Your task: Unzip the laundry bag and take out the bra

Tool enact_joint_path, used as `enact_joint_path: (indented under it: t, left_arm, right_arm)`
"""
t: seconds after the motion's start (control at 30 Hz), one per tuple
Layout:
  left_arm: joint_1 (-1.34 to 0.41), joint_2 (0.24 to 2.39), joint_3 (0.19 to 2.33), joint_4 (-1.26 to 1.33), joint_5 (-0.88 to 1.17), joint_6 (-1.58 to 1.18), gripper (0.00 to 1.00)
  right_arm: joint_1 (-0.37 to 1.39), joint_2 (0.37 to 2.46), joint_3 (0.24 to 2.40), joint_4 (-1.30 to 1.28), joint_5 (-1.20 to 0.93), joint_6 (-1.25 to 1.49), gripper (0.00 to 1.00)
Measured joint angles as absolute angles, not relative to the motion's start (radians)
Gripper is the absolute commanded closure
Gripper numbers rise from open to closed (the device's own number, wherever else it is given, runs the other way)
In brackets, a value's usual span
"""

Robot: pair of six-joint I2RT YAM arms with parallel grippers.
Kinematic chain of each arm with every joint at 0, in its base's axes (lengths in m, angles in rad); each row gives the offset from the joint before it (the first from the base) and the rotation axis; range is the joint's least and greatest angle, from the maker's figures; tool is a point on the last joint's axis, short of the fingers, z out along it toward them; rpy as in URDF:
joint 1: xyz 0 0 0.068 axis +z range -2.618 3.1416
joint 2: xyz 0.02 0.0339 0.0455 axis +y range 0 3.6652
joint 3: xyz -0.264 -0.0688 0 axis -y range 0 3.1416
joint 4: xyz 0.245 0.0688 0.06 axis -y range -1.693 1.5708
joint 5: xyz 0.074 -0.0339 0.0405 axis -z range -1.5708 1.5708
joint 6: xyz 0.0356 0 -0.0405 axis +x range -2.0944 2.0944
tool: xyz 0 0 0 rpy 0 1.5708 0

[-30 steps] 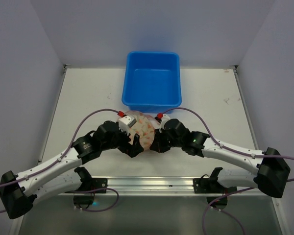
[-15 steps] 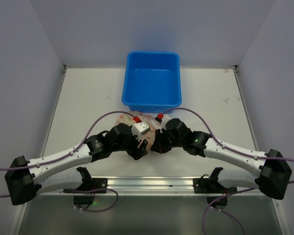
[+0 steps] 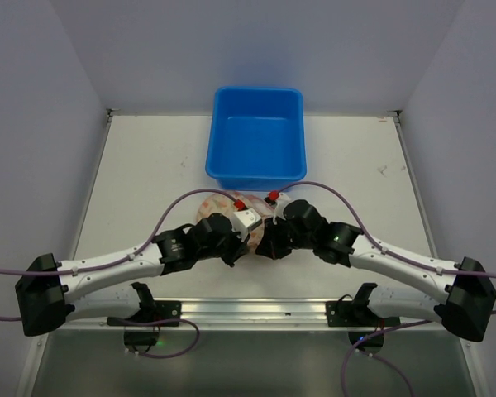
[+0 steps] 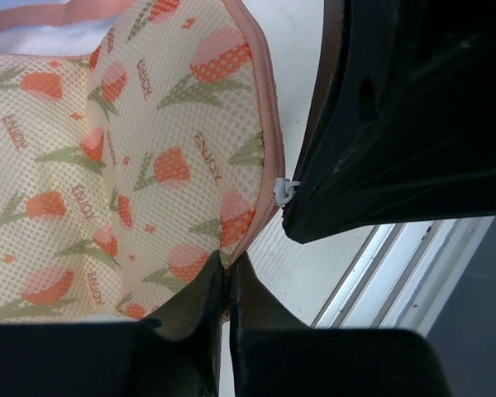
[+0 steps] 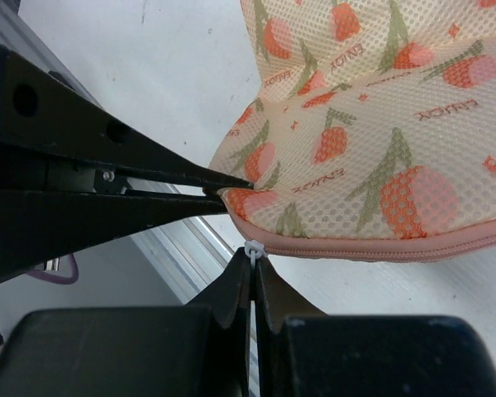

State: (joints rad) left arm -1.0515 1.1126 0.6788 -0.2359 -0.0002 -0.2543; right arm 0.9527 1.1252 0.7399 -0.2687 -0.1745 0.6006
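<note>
- Left gripper (image 4: 228, 266): jaws all but closed, pinching the bag's (image 4: 107, 165) pink-edged rim between the fingertips. The right wrist view shows the same pinch from the side, the two long black fingers meeting on the mesh corner.
- Right gripper (image 5: 253, 263): jaws closed on the small white zip pull (image 5: 253, 247), which sits on the pink zipper edging (image 5: 380, 246) just beside the left pinch.
- The two grippers are tip to tip over the bag's near end; in the left wrist view the right gripper's black body fills the right side, pull at its tip.
- Bag: cream mesh, orange flower print, its near end held up off the white table (image 3: 149, 165), mostly hidden under the wrists in the top view. Only its far-left part and a strip between the grippers show there.
- Pale patch (image 4: 41, 37) under the pink edge at the top left of the left wrist view; cannot tell what it is.
- Blue tub (image 3: 256, 136) stands just beyond the bag, at the table's far side.
</note>
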Motion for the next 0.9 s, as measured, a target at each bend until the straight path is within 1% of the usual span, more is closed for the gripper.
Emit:
enact_joint_path:
  t: [0.23,0.47,0.5,0.53,0.57,0.6,0.63,0.7,0.73,0.77,0.8,0.9]
  left_arm:
    - [-1.057,1.070,0.676,-0.223,-0.033,-0.257,1.00]
    - [-1.057,1.026,0.651,-0.226,-0.068,-0.322,1.00]
    - [-1.057,1.024,0.648,-0.225,-0.073,-0.331,0.99]
    - [-1.057,1.023,0.647,-0.226,-0.077,-0.337,0.84]
    - [-1.057,1.023,0.647,-0.226,-0.080,-0.345,0.76]
    - [-1.057,1.023,0.647,-0.226,-0.083,-0.348,0.65]
    - [-1.057,1.023,0.647,-0.229,-0.085,-0.352,0.40]
    - [-1.057,1.023,0.647,-0.255,-0.091,-0.353,0.25]
    - [-1.056,1.023,0.647,-0.268,-0.091,-0.353,0.11]
    - [-1.056,1.022,0.647,-0.275,-0.091,-0.346,0.04]
    - [-1.056,1.022,0.647,-0.279,-0.081,-0.344,0.00]
    - [-1.056,1.016,0.651,-0.278,-0.047,-0.324,0.00]
  right_arm:
    - [0.915,1.028,0.706,-0.300,-0.142,0.596,1.00]
    - [0.770,0.799,0.624,-0.411,-0.121,0.587,1.00]
    - [0.762,0.778,0.624,-0.427,-0.119,0.582,1.00]
    - [0.759,0.764,0.624,-0.437,-0.120,0.580,1.00]
    - [0.759,0.752,0.624,-0.449,-0.123,0.574,1.00]
    - [0.759,0.747,0.624,-0.458,-0.125,0.569,1.00]
    - [0.759,0.746,0.624,-0.464,-0.129,0.563,1.00]
    - [0.756,0.754,0.624,-0.467,-0.141,0.554,1.00]
    - [0.754,0.760,0.625,-0.467,-0.151,0.551,1.00]
    - [0.754,0.768,0.625,-0.467,-0.159,0.548,1.00]
    - [0.754,0.778,0.625,-0.465,-0.171,0.545,1.00]
    - [0.767,0.814,0.632,-0.462,-0.199,0.538,1.00]
